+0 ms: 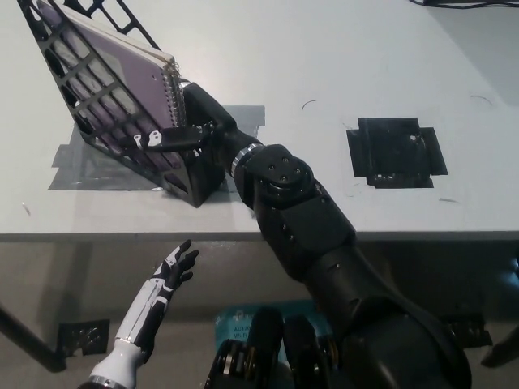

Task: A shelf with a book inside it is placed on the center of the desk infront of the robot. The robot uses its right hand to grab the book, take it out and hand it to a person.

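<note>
A black lattice shelf (197, 174) stands tilted at the desk's upper left. Inside it leans a purple spiral-bound book (115, 50), its wire spine facing the shelf's open right end. My black right hand (193, 121) is at that open end, wrapped around the spine side of the book. Its thumb (158, 139) lies across the front, and the other fingers are hidden behind the book. The hand looks shut on the book, which still sits in the shelf. My white left hand (169, 277) rests open at lower left, below the desk's front edge.
Grey tape (69, 166) holds the shelf's base to the white desk (324, 65). A black square patch (396, 152) lies on the desk at right. The desk's front edge runs across the middle of the picture. A blue item (235, 324) lies on the floor below.
</note>
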Controlling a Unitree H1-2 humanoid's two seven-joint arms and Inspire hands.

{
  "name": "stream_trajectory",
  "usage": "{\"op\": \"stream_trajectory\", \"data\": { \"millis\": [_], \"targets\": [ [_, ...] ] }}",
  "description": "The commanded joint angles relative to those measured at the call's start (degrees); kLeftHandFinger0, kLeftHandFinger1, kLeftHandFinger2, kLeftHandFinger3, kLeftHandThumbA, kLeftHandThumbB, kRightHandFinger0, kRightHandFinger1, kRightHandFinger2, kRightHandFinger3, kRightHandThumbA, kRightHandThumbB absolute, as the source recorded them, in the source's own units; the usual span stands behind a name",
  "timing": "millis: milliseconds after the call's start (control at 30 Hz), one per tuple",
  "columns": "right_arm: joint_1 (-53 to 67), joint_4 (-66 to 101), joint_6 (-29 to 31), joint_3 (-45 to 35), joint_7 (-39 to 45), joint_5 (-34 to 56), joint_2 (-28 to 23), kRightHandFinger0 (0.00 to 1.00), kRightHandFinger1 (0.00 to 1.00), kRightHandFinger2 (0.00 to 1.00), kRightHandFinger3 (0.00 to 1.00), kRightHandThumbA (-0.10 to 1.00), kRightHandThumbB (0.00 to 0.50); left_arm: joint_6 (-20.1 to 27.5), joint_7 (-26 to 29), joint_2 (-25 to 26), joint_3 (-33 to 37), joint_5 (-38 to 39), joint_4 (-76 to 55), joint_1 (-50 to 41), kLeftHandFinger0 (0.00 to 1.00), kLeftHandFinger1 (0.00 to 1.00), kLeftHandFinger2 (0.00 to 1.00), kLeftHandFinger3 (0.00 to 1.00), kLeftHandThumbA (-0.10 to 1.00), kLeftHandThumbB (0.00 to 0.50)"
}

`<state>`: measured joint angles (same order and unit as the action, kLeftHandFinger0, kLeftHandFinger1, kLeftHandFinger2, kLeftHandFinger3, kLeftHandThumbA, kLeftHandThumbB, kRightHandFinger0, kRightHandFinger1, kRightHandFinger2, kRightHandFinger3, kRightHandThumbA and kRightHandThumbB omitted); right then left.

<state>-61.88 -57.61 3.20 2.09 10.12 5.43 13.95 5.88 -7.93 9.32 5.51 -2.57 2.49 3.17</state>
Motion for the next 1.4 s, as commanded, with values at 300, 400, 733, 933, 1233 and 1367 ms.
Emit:
{"op": "stream_trajectory", "data": {
  "millis": [300,400,733,933,1233,1367],
  "targets": [
    [-5.95,-0.39,5.29,0.02,1.65,0.33,1.24,1.0,1.0,1.0,1.0,1.0,0.358,0.9,-1.02,0.98,-0.17,0.27,-1.41,1.27,1.0,1.0,1.0,1.0,1.0,0.278],
    [-5.95,-0.43,1.84,-0.79,4.41,2.38,1.26,0.1,0.16,0.21,0.33,0.88,0.283,-0.31,-1.29,1.13,-0.25,0.68,-2.31,0.98,1.0,1.0,1.0,1.0,1.0,0.282],
    [-3.27,4.58,-4.53,2.83,2.83,-1.1,1.13,0.0,0.0,0.0,0.0,0.98,0.075,0.66,-1.25,1.53,0.04,-0.21,-1.83,1.95,1.0,1.0,1.0,1.0,1.0,0.304],
    [-2.13,5.43,-4.91,2.43,2.38,-0.26,0.87,0.0,0.0,0.0,0.0,1.0,0.09,0.03,-1.5,1.66,0.09,0.05,-1.94,2.3,1.0,1.0,1.0,1.0,1.0,0.312],
    [-0.07,9.67,-2.34,-0.05,0.46,2.15,2.1,0.0,0.0,0.0,0.0,0.98,0.075,1.04,-1.71,1.59,0.06,0.11,-1.46,2.5,1.0,1.0,1.0,1.0,1.0,0.301],
    [0.72,18.71,-6.57,-4.85,-2.06,7.28,4.21,0.0,0.0,0.0,0.0,1.0,0.171,1.35,-1.74,1.42,-0.18,0.25,-1.22,2.37,1.0,1.0,1.0,1.0,1.0,0.291]
  ]
}}
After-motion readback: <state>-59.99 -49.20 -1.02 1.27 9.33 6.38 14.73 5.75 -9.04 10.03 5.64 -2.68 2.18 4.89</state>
